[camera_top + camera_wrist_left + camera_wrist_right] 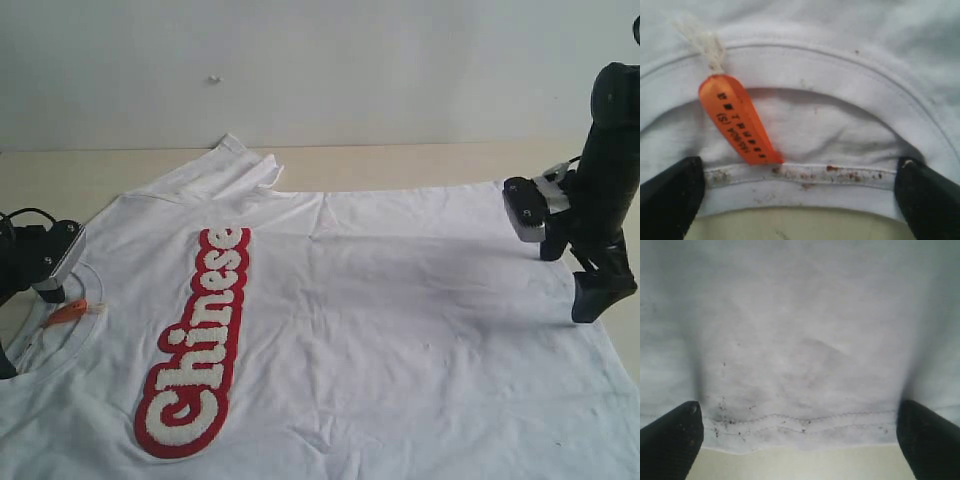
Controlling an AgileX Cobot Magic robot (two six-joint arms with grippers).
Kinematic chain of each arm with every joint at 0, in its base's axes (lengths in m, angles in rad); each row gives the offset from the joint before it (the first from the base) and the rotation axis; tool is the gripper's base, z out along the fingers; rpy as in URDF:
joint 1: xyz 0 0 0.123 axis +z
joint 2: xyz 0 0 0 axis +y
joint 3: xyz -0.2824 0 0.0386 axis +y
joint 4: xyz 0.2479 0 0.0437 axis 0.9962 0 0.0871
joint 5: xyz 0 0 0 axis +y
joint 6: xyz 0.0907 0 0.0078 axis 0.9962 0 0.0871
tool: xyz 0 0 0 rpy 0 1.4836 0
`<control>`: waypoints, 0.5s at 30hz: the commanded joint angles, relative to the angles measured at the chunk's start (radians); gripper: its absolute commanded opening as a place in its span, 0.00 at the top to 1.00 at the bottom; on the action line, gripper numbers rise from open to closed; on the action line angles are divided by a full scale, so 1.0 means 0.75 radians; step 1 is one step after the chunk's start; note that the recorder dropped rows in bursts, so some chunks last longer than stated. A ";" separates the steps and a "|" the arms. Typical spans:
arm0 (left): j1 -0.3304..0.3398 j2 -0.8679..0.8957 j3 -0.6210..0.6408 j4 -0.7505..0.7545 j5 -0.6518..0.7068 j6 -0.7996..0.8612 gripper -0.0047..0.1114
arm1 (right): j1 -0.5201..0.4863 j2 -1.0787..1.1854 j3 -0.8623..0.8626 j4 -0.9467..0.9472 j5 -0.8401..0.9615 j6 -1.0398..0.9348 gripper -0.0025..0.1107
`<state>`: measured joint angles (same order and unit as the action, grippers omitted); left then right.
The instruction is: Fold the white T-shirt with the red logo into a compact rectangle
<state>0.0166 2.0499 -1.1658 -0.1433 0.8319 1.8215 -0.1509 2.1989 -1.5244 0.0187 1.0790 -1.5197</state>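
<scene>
The white T-shirt (400, 300) lies spread flat on the tan table (420, 160), with the red logo (200, 345) facing up. The left gripper (799, 187) has its 2 jaws wide open at the collar (840, 65), near the orange tag (737, 120). The right gripper (799, 432) is wide open too, at the bottom hem (800, 422), and holds nothing.

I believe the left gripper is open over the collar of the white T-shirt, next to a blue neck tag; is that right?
Not quite: the neck tag is orange, not blue, as the left wrist view shows. The left gripper is indeed open over the collar of the white T-shirt.
</scene>
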 commanded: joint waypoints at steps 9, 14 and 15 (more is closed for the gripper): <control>-0.013 0.107 0.049 0.006 -0.029 0.004 0.05 | -0.004 0.002 -0.010 -0.066 -0.048 0.032 0.05; -0.013 0.107 0.049 0.006 -0.029 0.004 0.05 | -0.004 0.002 -0.010 -0.048 -0.050 0.029 0.05; -0.013 0.107 0.049 0.006 -0.029 0.004 0.05 | -0.004 0.002 -0.010 -0.048 -0.047 0.032 0.05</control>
<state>0.0166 2.0499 -1.1658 -0.1433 0.8319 1.8215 -0.1509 2.1989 -1.5244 -0.0227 1.0464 -1.4992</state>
